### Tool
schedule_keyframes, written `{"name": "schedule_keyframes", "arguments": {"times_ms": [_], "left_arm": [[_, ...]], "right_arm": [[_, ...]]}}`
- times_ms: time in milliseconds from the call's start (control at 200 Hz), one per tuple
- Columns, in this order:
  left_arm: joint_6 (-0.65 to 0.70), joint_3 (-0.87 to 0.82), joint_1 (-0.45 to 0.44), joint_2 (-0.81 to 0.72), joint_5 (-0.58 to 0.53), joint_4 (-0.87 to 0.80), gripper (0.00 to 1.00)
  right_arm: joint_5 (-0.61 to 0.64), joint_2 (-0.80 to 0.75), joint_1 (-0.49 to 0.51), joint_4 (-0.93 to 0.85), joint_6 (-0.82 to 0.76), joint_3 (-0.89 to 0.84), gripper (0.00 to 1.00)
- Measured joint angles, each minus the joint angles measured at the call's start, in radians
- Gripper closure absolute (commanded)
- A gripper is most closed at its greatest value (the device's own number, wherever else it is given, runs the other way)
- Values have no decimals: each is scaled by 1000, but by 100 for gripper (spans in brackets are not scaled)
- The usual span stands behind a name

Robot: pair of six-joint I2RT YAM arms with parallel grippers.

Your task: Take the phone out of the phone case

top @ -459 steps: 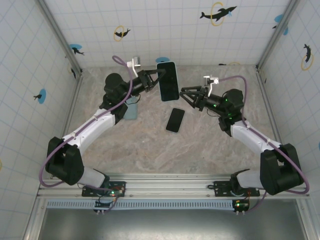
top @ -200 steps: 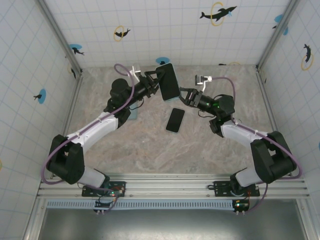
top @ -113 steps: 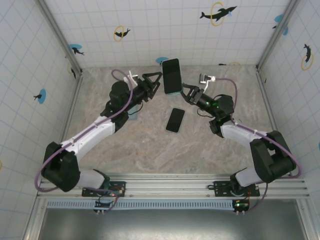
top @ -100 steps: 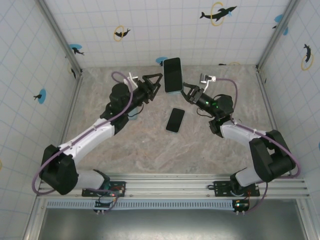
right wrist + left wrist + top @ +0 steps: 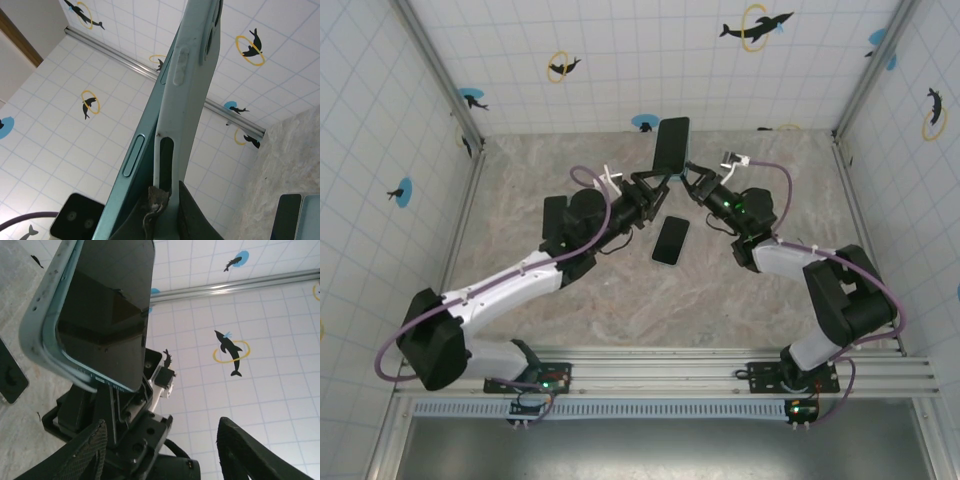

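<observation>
No legible text, labels or numbers anywhere

On my overhead feed I see a marbled tabletop (image 5: 620,290) with a dark flat slab (image 5: 670,240) lying near its middle, possibly a spare handset, though I can't be sure. White tiled walls (image 5: 620,60) carry dolphin stickers (image 5: 756,26) in yellow rings. A metal rail (image 5: 650,362) runs along the near edge.
</observation>
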Motion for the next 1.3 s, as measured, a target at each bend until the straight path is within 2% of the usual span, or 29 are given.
{"name": "schedule_keyframes", "arguments": {"times_ms": [571, 831, 1066, 1301], "left_arm": [[-42, 4, 21, 83, -27, 114, 51], [-60, 4, 35, 103, -52, 131, 59], [-66, 41, 38, 132, -69, 138, 80], [-63, 78, 42, 138, -71, 117, 94]], "right_arm": [[-9, 0, 11, 14, -9, 0, 99], [7, 0, 31, 24, -18, 0, 100], [38, 0, 39, 42, -28, -1, 99], [77, -6, 49, 35, -47, -6, 99]]}}
